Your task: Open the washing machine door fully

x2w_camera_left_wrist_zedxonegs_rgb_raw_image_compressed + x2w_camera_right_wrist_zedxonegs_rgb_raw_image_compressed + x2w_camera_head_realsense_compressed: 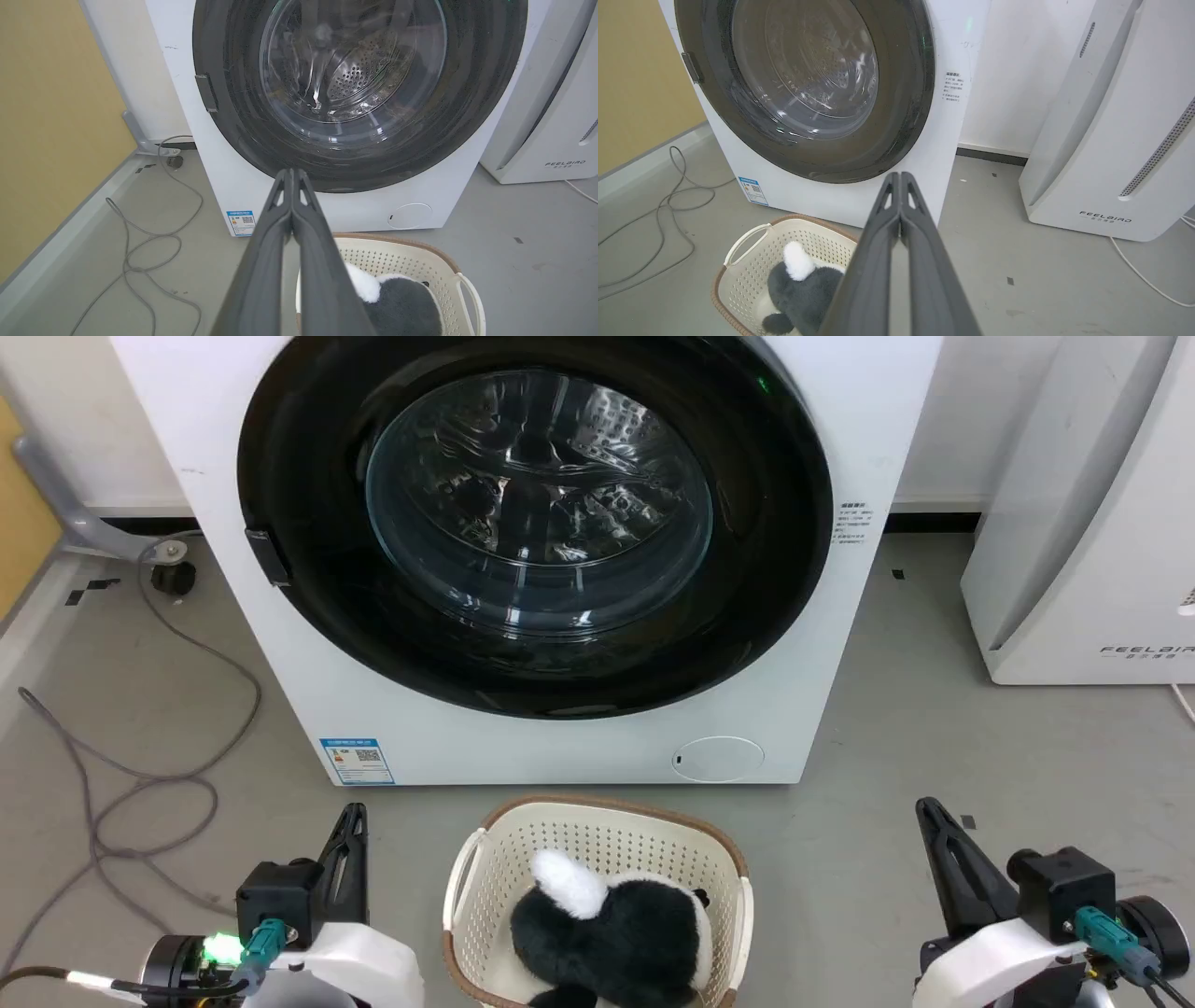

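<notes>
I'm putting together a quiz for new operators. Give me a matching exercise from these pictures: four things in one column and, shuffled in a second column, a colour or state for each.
Column one
1. washing machine door
2. basket
3. plush toy
4. left end effector

Column two
A. cream, perforated walls
B. shut, holding nothing
C. glossy black, closed
D. black and white, furry

Right pairs: 1-C, 2-A, 3-D, 4-B
</notes>
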